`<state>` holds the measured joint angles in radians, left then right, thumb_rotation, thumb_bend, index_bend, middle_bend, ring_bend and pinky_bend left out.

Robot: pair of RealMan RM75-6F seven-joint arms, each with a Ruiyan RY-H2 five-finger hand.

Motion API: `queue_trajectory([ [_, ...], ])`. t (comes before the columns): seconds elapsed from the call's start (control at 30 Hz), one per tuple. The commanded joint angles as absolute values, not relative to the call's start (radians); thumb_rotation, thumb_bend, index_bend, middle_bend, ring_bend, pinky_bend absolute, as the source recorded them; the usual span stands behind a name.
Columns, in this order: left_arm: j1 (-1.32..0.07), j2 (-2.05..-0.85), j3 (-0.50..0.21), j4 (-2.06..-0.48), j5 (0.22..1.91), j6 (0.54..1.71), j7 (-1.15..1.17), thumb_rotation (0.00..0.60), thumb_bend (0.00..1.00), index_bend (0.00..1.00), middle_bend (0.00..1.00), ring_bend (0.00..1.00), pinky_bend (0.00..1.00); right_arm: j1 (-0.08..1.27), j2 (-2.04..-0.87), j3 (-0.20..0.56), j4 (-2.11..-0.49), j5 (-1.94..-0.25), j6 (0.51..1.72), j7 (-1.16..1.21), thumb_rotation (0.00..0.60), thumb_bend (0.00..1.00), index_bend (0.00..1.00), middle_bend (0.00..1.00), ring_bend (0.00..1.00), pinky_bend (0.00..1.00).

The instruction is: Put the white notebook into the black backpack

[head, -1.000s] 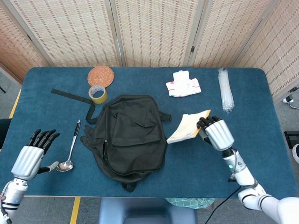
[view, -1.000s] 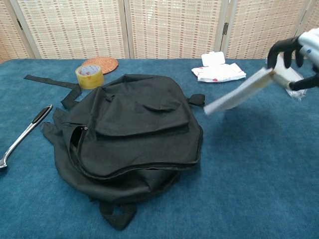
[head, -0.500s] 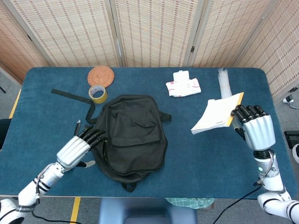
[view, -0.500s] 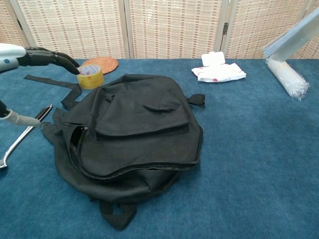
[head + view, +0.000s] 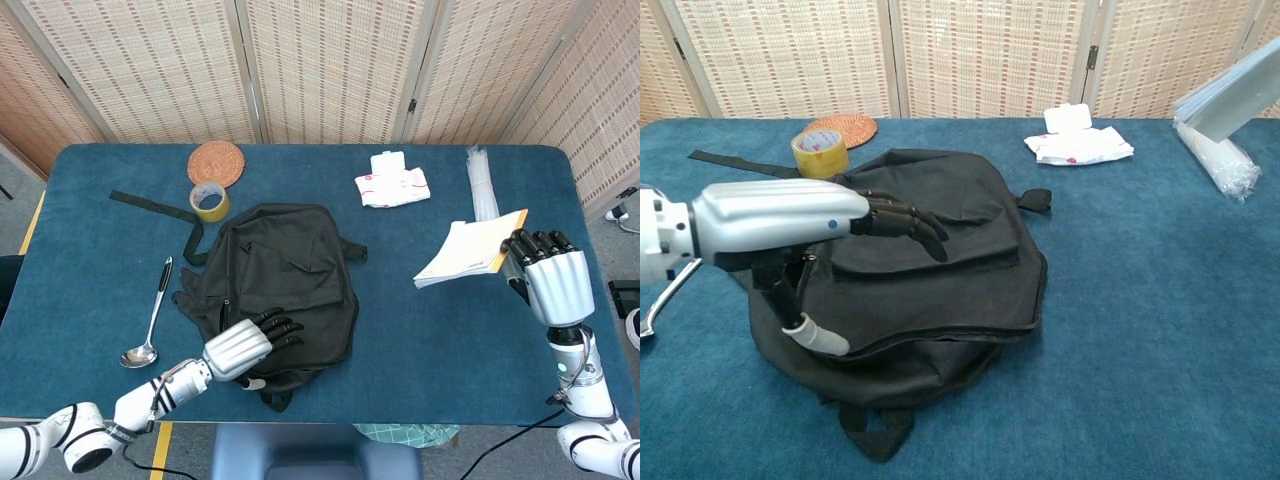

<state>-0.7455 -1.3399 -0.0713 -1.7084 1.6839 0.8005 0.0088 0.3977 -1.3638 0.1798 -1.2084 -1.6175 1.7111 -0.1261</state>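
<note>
While the floppy black fabric backpack [image 5: 278,290] lies flat near the middle of the blue cloth-covered desk [image 5: 100,270], the left robot hand [image 5: 248,346] reaches over its front edge with its dark fingers [image 5: 902,216] stretched out and slightly apart above the bag's top panel, holding nothing; whether the fingertips actually touch the fabric I cannot tell. To the right of the backpack, well apart from it and lifted off the desk, the right robot hand [image 5: 546,280] holds the thin white notebook with a yellow-edged cover [image 5: 468,250] by its right end, fingers wrapped over the edge, so the pages fan out and tilt down toward the bag. In the chest view only a pale slanted corner of that notebook [image 5: 1232,92] shows at the upper right. Left of the backpack a long-handled metal spoon [image 5: 150,318] lies on the desk, and a black strap [image 5: 160,208] trails from the bag's upper left. Just behind the backpack's left corner sits a roll of yellow tape [image 5: 209,200], touching or nearly touching a round woven rust-coloured coaster [image 5: 215,163] behind it. Behind and to the right of the backpack rests a white crumpled packet with red print [image 5: 392,184], and farther right a clear plastic-wrapped bundle [image 5: 482,192].
</note>
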Motion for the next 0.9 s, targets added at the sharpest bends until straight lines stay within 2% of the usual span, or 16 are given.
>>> queue_trajectory([
  [0.03, -0.781, -1.396, -0.085, -1.684, 1.622, 0.753, 0.042, 0.6, 0.21, 0.22, 0.13, 0.12, 0.04, 0.396, -1.367, 0.18, -1.203, -1.618, 1.708, -0.124, 0.6, 0.49, 0.84, 0.54, 0.57, 0.58],
  [0.4, -0.804, -1.509, -0.113, -1.602, 1.428, 0.724, 0.12, 0.6, 0.21, 0.28, 0.13, 0.13, 0.05, 0.389, -1.381, 0.184, -1.169, -1.614, 1.695, -0.096, 0.6, 0.49, 0.84, 0.54, 0.57, 0.58],
  [0.67, -0.809, -1.504, -0.105, -1.597, 1.369, 0.726, 0.125, 0.6, 0.24, 0.34, 0.14, 0.14, 0.06, 0.388, -1.392, 0.187, -1.152, -1.611, 1.687, -0.084, 0.6, 0.49, 0.84, 0.54, 0.57, 0.58],
  [0.9, -0.801, -1.451, -0.079, -1.635, 1.365, 0.737, 0.126, 0.6, 0.25, 0.35, 0.14, 0.14, 0.06, 0.387, -1.397, 0.187, -1.146, -1.613, 1.681, -0.081, 0.6, 0.49, 0.84, 0.54, 0.57, 0.59],
])
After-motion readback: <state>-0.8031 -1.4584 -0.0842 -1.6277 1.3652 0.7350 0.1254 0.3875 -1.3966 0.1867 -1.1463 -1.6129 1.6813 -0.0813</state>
